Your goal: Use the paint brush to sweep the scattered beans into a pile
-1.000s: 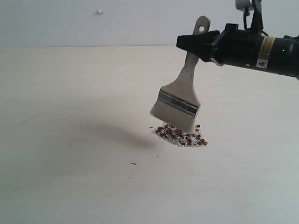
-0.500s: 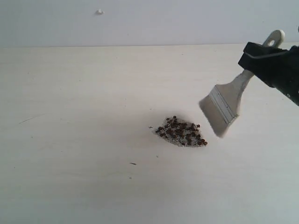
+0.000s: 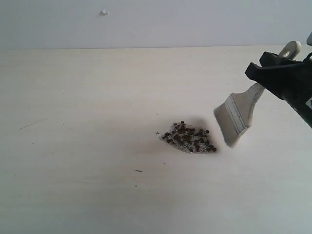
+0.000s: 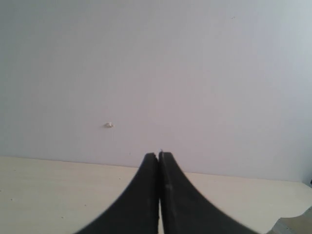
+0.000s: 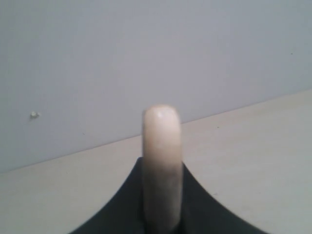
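The right gripper (image 3: 263,72) is clamped on the handle of the paint brush (image 3: 240,113), which hangs tilted just right of the pile (image 3: 189,138) at mid-table. The left gripper (image 4: 159,163) is closed on nothing. The beans (image 3: 183,130) appear gathered, so for any further stroke, set the bristles down outside the mound and draw lightly inward to avoid scattering.

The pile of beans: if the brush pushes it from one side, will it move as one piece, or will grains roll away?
It would probably spread, not slide as one piece: the pile is loose separate grains. The round beans may well roll on the smooth, flat table. The fine whitish crumbs among them look less apt to roll.
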Tool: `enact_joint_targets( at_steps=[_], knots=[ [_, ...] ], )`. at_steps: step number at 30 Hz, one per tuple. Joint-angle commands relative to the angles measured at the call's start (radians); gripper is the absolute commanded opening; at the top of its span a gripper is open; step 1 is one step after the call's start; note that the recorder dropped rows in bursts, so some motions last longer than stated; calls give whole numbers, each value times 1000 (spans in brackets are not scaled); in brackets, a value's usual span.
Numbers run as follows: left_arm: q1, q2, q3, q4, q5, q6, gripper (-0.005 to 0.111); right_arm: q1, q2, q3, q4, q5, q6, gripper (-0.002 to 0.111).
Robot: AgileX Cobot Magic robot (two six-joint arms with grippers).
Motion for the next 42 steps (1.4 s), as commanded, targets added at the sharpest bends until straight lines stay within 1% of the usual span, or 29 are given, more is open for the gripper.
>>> enact_joint_targets(
  at_steps=[1,7,15,21,27,30,35,39,42],
  knots=[
    [1,-6,5,4,0,-3,0,5,4,6,31,-5,-23,0],
    [1,-6,5,4,0,-3,0,5,67,6,15,-10,8,0],
    [1,-6,5,4,0,-3,0,5,164,4,-2,-90,77,0],
    [1,-6,5,4,0,-3,0,5,192,4,-7,-132,138,0],
    [1,-6,5,4,0,-3,0,5,192,4,-9,-137,179,0],
    [1,-6,5,4,0,-3,0,5,192,4,-9,-148,178,0],
    [1,-6,5,4,0,-3,0,5,173,4,-9,-169,109,0],
    [1,-6,5,4,0,-3,0,5,124,4,-26,-143,88,0],
    [1,-6,5,4,0,-3,0,5,72,4,-50,-124,31,0]
  ],
)
